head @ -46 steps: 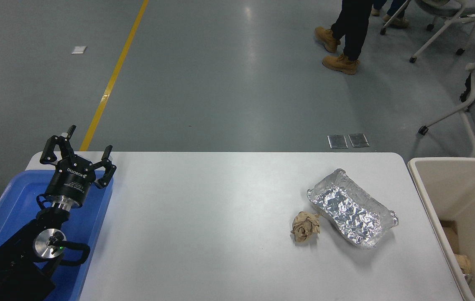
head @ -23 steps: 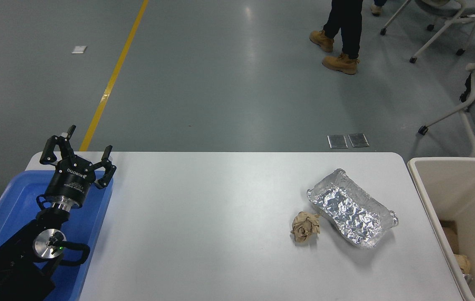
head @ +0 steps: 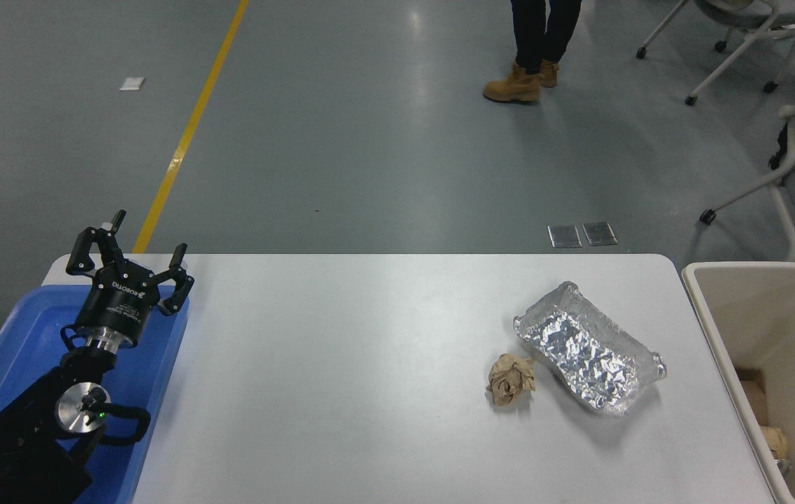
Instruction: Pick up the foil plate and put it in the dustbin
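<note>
Foil plate [head: 590, 350]: shiny, crinkled, empty; on table [head: 369, 392] left of dustbin [head: 719, 329]
Dustbin: brown scraps inside
My left gripper [head: 130, 260]: fingers spread, empty, over blue tray [head: 12, 350]

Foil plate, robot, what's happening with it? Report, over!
Left gripper open, parked over blue tray; right arm not in view. Foil plate untouched on table, dustbin to its right. Paper ball beside plate, left side.

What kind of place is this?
Probably an industrial hall or lab: grey floor with a yellow line, office chairs, and a white table with a robot gripper.
</note>
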{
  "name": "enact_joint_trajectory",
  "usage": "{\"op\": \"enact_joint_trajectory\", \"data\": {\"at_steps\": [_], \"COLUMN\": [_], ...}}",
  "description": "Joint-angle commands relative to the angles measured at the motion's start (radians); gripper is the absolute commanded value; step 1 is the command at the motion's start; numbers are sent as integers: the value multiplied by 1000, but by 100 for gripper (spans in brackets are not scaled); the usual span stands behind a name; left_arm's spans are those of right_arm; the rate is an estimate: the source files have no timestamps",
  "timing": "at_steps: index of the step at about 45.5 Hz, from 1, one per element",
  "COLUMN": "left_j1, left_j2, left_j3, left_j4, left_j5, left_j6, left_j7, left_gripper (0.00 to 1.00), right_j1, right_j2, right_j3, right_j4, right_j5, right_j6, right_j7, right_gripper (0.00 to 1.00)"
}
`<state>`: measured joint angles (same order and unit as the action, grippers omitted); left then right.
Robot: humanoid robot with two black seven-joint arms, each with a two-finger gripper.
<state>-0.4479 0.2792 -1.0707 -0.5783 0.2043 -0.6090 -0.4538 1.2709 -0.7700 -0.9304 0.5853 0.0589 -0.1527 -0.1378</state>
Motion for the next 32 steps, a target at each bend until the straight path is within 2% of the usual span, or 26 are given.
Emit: {"op": "enact_joint_trajectory", "data": {"at_steps": [1,12,32], "left_j1": [0,0,0], "left_j2": [0,0,0], "left_j3": [0,0,0], "left_j4": [0,0,0], "left_j5": [0,0,0], "left_j6": [0,0,0], "left_j7": [1,1,1], "left_gripper": [98,98,98], "right_j1": [372,600,979], "right_j2": [12,41,15], "right_j3": [-174,-235,-311], "right_j4": [326,671,968], "right_j5": [-42,-57,-51], "right_j6": [10,62,545], "right_j7": [3,1,-5], "right_gripper": [100,100,100]}}
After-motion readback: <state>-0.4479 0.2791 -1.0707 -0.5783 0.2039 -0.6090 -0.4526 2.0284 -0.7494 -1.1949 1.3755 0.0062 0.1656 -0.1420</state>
